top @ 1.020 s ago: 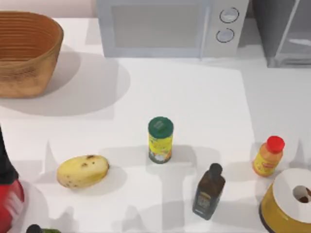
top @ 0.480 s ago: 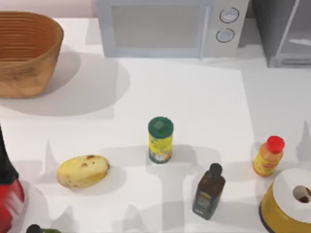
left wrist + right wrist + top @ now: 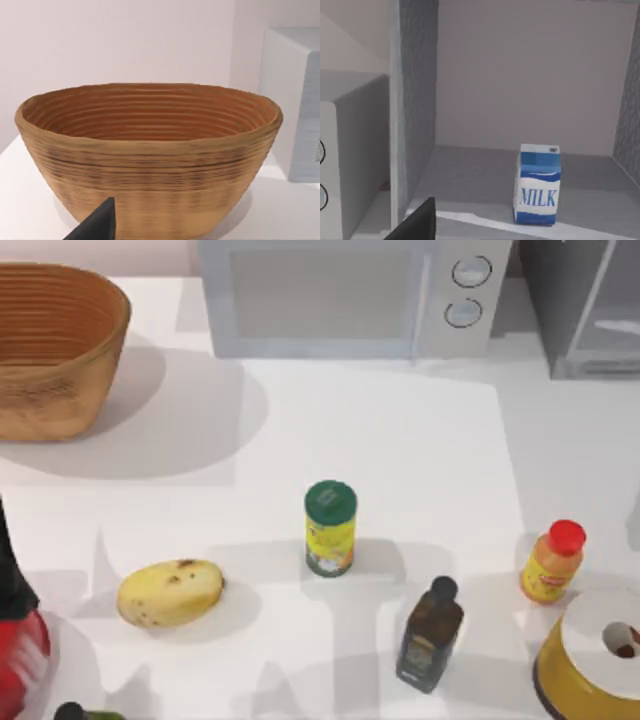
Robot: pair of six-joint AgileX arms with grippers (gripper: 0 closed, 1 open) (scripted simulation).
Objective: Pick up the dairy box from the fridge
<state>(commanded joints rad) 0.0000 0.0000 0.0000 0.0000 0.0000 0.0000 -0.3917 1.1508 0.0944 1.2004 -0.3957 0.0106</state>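
The dairy box (image 3: 537,184), a white and blue carton marked MILK, stands upright on the grey floor inside the fridge (image 3: 414,100). The fridge is open toward my right gripper (image 3: 417,225), which shows as a dark tip in front of the opening, apart from the carton. In the top view the fridge (image 3: 585,300) is at the table's back right corner. My left gripper (image 3: 95,226) is a dark tip just in front of the woven basket (image 3: 150,155).
The pale grey microwave (image 3: 350,295) stands left of the fridge. On the table are the basket (image 3: 55,345), a green-lidded yellow can (image 3: 330,528), a potato (image 3: 170,592), a dark bottle (image 3: 430,635), an orange sauce bottle (image 3: 552,562) and a yellow-and-white roll (image 3: 595,660).
A faint shadow near the table's right edge has slid farther right. The objects on the table have not moved.
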